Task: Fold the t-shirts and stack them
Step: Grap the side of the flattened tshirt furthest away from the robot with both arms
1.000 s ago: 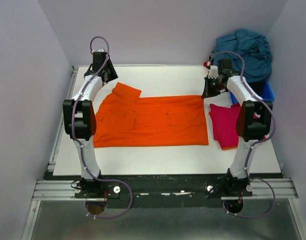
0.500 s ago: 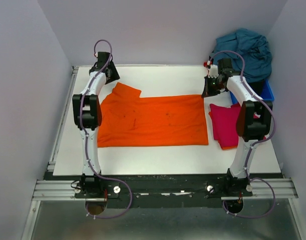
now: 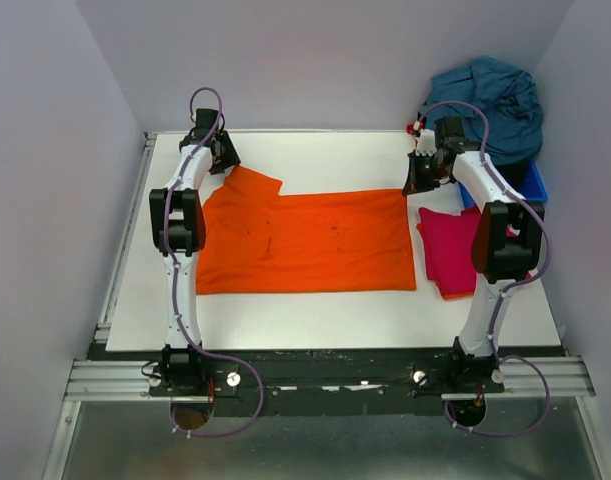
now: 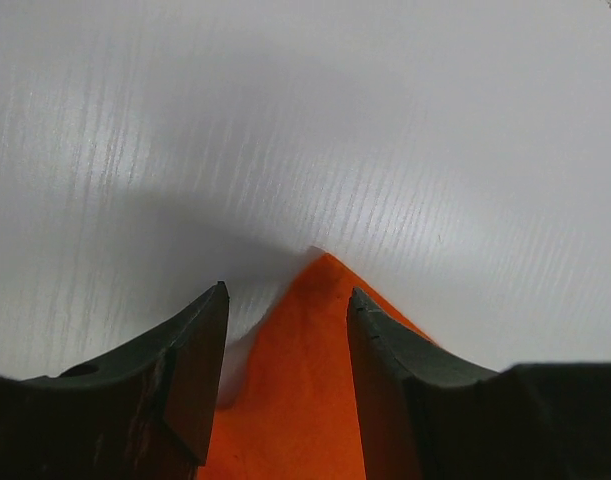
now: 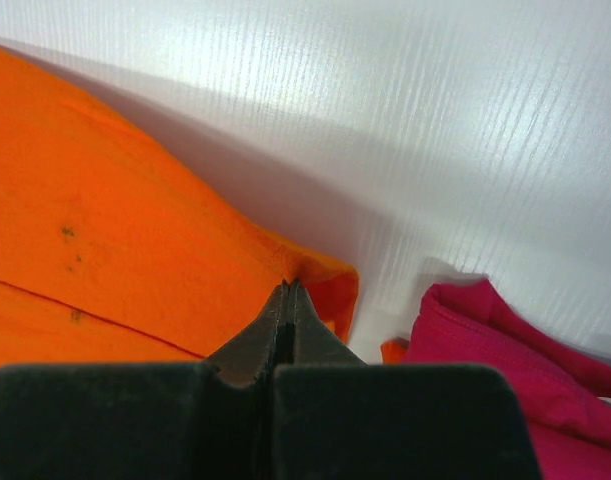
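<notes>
I've brought my left gripper (image 4: 287, 290), fingers spread, astride the orange t-shirt (image 3: 305, 240) sleeve tip, while my right gripper (image 5: 288, 287) stays pinched on its corner, so the fold looks nearly set.

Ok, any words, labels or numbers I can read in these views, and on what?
None can be read.
The orange shirt is plain but for a few dark specks.
The magenta shirt, teal cloth and blue bin show no label.
White flecks on the base rail are too small to read.
</notes>
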